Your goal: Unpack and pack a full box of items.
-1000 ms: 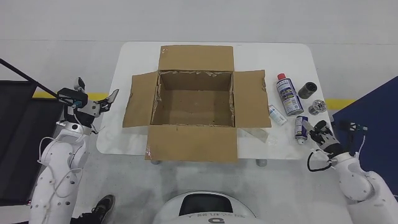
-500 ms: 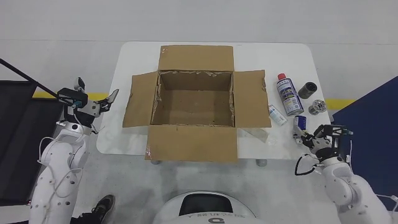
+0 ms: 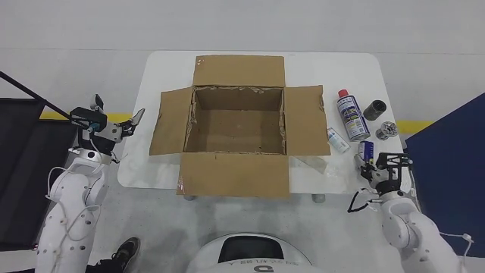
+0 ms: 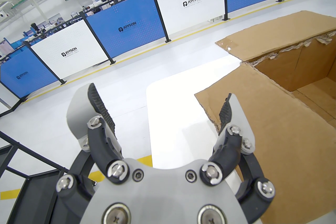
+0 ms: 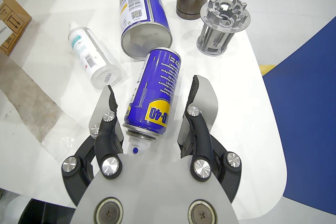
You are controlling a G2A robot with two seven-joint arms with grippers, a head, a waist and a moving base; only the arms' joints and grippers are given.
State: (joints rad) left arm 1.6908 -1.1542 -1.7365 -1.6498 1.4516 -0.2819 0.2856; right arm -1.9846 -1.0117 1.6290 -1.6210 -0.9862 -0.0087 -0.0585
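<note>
Right end effector (image 5: pixel 152 84): fingers spread, one either side of the small blue-and-yellow spray can (image 5: pixel 157 70), with a gap at each pad, so not clamped. The can lies on its side near the right edge of the white bench (image 5: pixel 244 109). Its long axis runs straight away from the wrist. The nozzle end is nearest and partly hidden under the wrist plate. Open brown cardboard box (image 3: pixel 238 70) sits mid-bench, well apart, apparently empty. Left end effector (image 4: pixel 160 91), fingers apart, holds nothing beyond the box's left flap, so the right arm is nearer.
</note>
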